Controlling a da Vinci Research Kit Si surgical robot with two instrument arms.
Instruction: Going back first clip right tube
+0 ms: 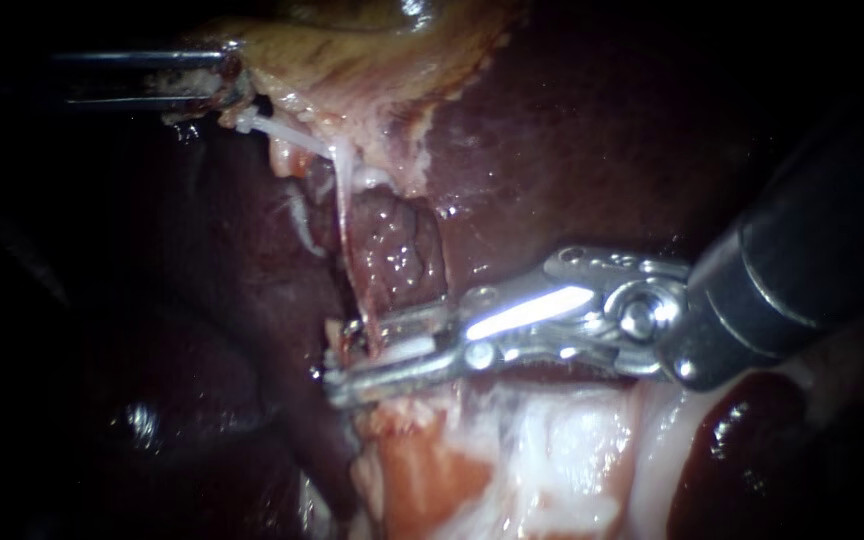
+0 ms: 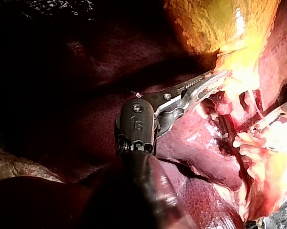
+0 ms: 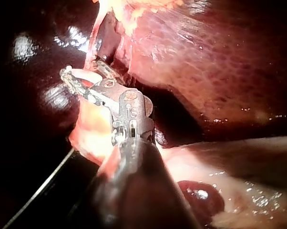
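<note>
A thin pale-red tube (image 1: 354, 250) runs down from the gallbladder (image 1: 372, 50) over the dark liver (image 1: 572, 150). My right instrument (image 1: 337, 362) comes in from the right with its jaws open. The tube's lower end passes between them, and a gap shows. A small metal piece (image 1: 356, 334) glints at the tube there; I cannot tell whether it is a clip. In the right wrist view the same open jaws (image 3: 81, 71) straddle the tube. My left instrument (image 1: 222, 85) is shut on the gallbladder's yellowish edge at the upper left and holds it stretched; the left wrist view shows this grip (image 2: 220, 76).
Pale, white-pink fatty tissue (image 1: 532, 450) lies below the right instrument's jaws. A white strand (image 1: 292, 135) stretches from the left instrument's grip toward the tube. Dark liver lobes fill the left and lower left.
</note>
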